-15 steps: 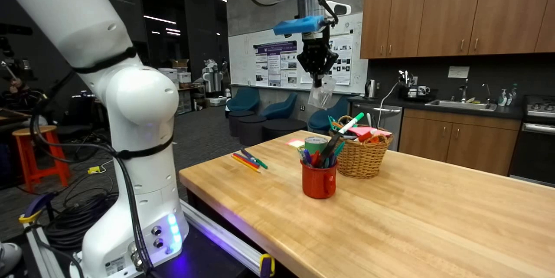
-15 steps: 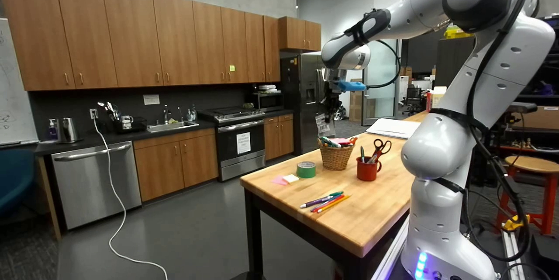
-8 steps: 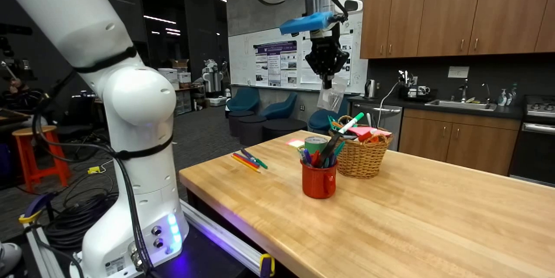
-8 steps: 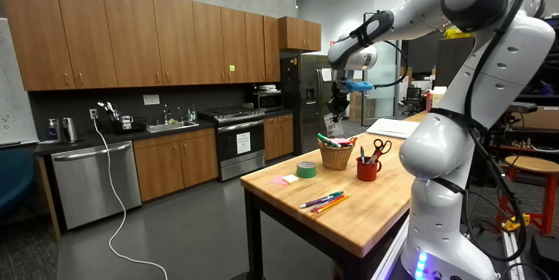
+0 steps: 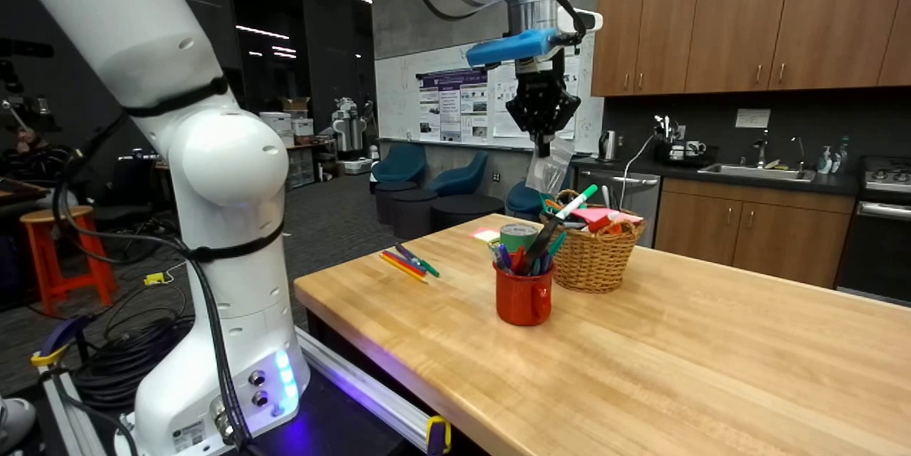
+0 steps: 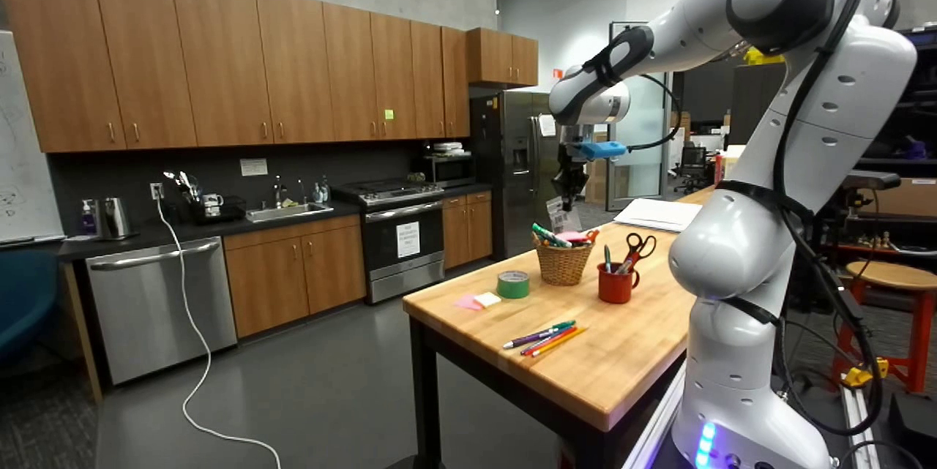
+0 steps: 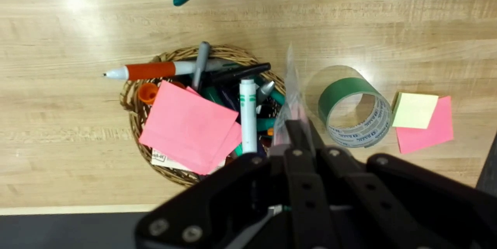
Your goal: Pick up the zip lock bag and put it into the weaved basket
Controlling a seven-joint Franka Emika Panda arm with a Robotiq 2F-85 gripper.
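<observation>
The zip lock bag (image 5: 549, 170) is whitish, translucent and floppy. It hangs from my gripper (image 5: 543, 149), whose fingers are shut on its top edge. The bag also hangs from the gripper (image 6: 569, 200) in an exterior view (image 6: 564, 217). The weaved basket (image 5: 596, 260) is round tan wicker, filled with pens, markers and pink notes. In both exterior views the bag is just above the basket (image 6: 564, 268). In the wrist view the gripper (image 7: 304, 130) and the edge-on bag (image 7: 290, 101) appear over the basket's right side (image 7: 233, 52). The fingers hide part of the basket.
A red cup (image 5: 524, 296) with pens and scissors stands beside the basket. Green tape (image 6: 513, 284), sticky notes (image 7: 415, 110) and loose pens (image 6: 542, 337) lie on the wooden table (image 5: 676, 363). White papers (image 6: 659, 214) lie farther along the table.
My gripper has carried the bag sideways, to the right in both exterior views, and then lowered it a little toward the basket. The basket and cup have not moved.
</observation>
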